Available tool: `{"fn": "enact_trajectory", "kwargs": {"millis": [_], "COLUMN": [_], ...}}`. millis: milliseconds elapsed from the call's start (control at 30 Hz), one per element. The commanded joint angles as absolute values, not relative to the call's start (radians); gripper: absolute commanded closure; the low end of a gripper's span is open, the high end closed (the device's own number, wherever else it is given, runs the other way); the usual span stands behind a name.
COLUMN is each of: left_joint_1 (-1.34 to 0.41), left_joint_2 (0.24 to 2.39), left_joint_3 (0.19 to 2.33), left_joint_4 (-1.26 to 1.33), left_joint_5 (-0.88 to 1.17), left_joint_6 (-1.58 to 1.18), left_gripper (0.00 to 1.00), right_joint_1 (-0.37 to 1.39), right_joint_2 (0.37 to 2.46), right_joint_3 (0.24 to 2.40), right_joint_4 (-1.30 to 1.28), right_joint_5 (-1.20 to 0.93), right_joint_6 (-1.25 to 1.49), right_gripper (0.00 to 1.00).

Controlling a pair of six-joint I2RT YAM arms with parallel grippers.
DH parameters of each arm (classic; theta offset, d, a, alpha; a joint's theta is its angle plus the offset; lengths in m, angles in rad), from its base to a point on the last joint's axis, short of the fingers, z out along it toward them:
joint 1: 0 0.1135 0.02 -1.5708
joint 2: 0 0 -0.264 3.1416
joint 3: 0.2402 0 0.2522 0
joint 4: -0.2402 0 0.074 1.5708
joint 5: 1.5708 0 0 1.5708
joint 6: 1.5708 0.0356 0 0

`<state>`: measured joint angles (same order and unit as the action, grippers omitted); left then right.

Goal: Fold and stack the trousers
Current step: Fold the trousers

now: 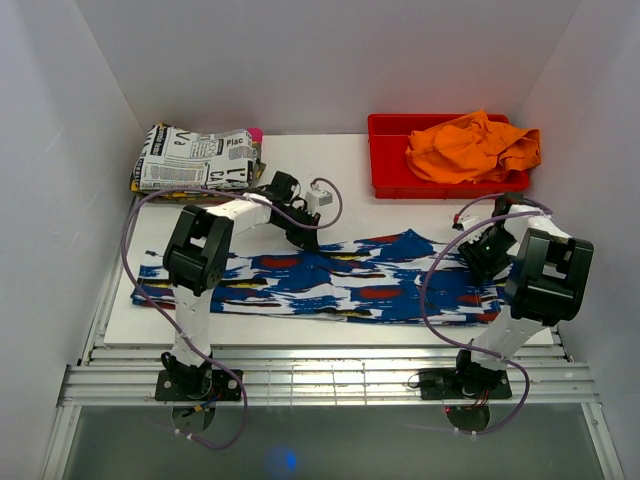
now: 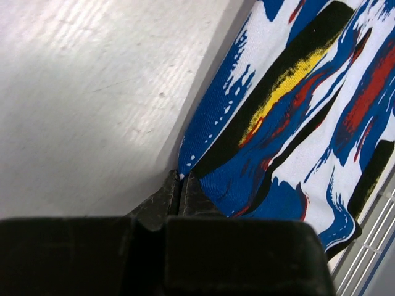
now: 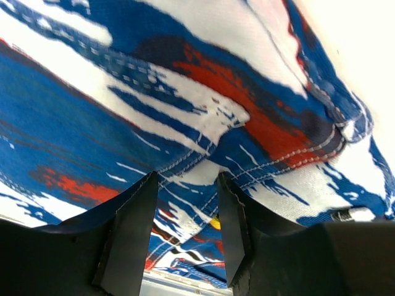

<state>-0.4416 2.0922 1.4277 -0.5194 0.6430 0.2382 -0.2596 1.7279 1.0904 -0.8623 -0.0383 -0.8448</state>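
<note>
Left wrist: fingers (image 2: 162,198) pinch trousers (image 2: 290,129); right fingers (image 3: 133,228) apart.

Royal blue trousers (image 1: 330,280), white streaks, red, black, yellow patches. Black-and-white newsprint folded cloth (image 1: 195,160). Red tray (image 1: 390,165); orange garment (image 1: 475,148).

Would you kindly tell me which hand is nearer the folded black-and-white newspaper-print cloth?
Left. The left hand is right of the folded newspaper-print cloth; the right hand is far off, over the blue patterned trousers' right end.

Left arm (image 1: 200,268), right arm (image 1: 540,282): white links, black joint housings, external purple cables (image 1: 123,250); jaws matte black, probably plastic.
</note>
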Motion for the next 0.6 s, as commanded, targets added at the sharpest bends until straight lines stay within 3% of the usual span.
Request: {"fn": "enact_trajectory", "kwargs": {"millis": [0, 67, 133, 167, 233, 267, 300, 333, 433, 567], "left_joint_1": [-0.351, -0.348, -0.348, -0.348, -0.344, -0.339, -0.325, -0.315, -0.237, -0.033], "left_joint_2": [2.086, 2.085, 2.085, 2.074, 2.043, 2.02, 1.967, 1.939, 1.834, 1.731], "left_joint_3": [1.391, 1.399, 1.422, 1.44, 1.448, 1.45, 1.451, 1.453, 1.465, 1.454], "left_joint_4": [-0.595, -0.601, -0.612, -0.621, -0.621, -0.621, -0.621, -0.621, -0.669, -0.831], "left_joint_5": [0.399, 0.39, 0.393, 0.403, 0.42, 0.439, 0.461, 0.471, 0.494, 0.537], "left_joint_6": [0.304, 0.313, 0.307, 0.293, 0.276, 0.273, 0.256, 0.246, 0.209, 0.25], "left_gripper": [1.0, 1.0, 0.88, 0.69, 0.52, 0.24, 0.18, 0.02, 0.02, 0.02], "right_joint_1": [-0.265, -0.255, -0.245, -0.242, -0.241, -0.241, -0.242, -0.244, -0.255, -0.356], "right_joint_2": [1.723, 1.717, 1.698, 1.68, 1.66, 1.651, 1.637, 1.632, 1.606, 1.615], "right_joint_3": [1.129, 1.143, 1.158, 1.19, 1.233, 1.256, 1.299, 1.316, 1.333, 1.308], "right_joint_4": [-0.862, -0.877, -0.923, -0.971, -1.015, -1.034, -1.052, -1.083, -1.106, -1.094], "right_joint_5": [-0.021, -0.057, -0.101, -0.168, -0.234, -0.268, -0.279, -0.285, -0.267, -0.221], "right_joint_6": [-0.861, -0.853, -0.851, -0.85, -0.85, -0.844, -0.836, -0.836, -0.836, -0.831], "right_gripper": [0.51, 0.51, 0.46, 0.37, 0.28, 0.25, 0.22, 0.21, 0.17, 0.04]}}
